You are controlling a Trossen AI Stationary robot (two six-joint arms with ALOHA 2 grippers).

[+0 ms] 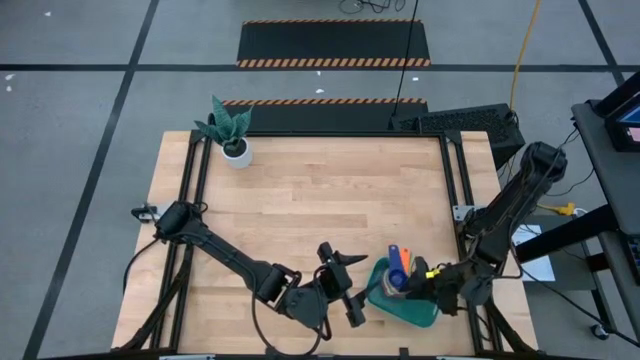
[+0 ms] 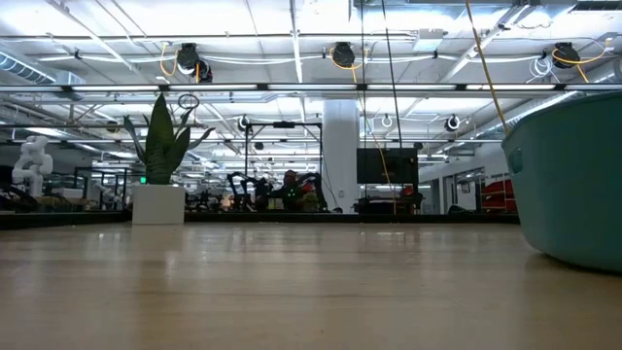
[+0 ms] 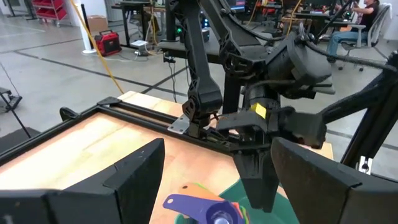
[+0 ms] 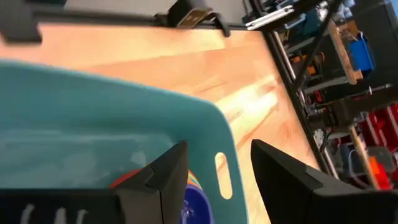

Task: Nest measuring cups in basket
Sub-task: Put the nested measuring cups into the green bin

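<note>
Pointing table-inward, nested measuring cups' (image 1: 398,268) handles

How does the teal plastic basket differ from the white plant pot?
The teal rectangular plastic basket sits at the table's near edge between both arms; the small white plant pot stands at the far left corner, away from them. The basket holds coloured measuring cups; the pot holds a green plant. Both rest on the wooden table.

Smooth teal plastic basket (image 4: 124,112) (faintly glossy) sits on a pale, matt wood-grain table (image 1: 320,200).
</note>
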